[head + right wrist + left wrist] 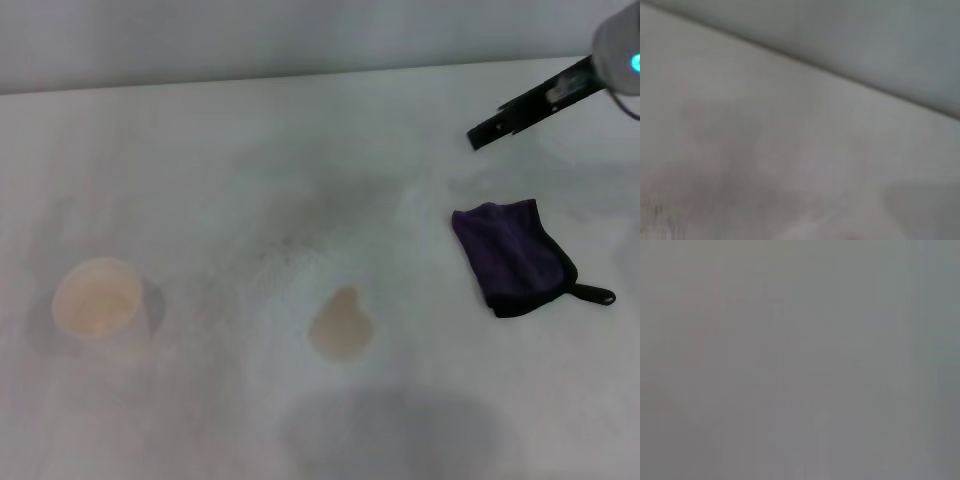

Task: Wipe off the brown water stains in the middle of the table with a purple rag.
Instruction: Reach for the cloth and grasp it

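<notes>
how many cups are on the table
1. The cup stands on the table at the robot's left, well apart from the brown water stains and the purple rag. None looks hidden.

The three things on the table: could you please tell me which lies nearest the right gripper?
The purple rag, just below the right gripper; the brown water stains and the cup lie farther left.

White-grey matte worktop (pixel 200 150) fills most of the head view, faint grey smudges across it. Plain pale grey wall (pixel 250 35) behind its far edge. Light soft, diffuse; broad dim shadow at near edge.
</notes>
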Tool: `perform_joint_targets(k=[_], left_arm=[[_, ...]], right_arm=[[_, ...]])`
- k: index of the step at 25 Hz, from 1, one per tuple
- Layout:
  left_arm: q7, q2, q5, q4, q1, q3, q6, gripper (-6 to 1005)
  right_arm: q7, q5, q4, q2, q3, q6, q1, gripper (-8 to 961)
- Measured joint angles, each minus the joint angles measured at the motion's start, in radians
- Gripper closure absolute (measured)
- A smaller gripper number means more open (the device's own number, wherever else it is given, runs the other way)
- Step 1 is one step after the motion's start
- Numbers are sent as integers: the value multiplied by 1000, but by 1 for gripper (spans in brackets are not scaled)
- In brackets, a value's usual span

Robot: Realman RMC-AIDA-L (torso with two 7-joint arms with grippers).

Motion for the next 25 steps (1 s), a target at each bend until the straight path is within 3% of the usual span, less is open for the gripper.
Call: perform_joint_targets(k=[7, 25], left_arm=[[0, 0, 18, 0, 2, 2, 2, 108], [13, 0, 25, -1, -1, 1, 0, 108]], right_arm=[[172, -92, 9, 4, -178, 73, 32, 85], [253, -108, 210, 8, -292, -15, 28, 105]])
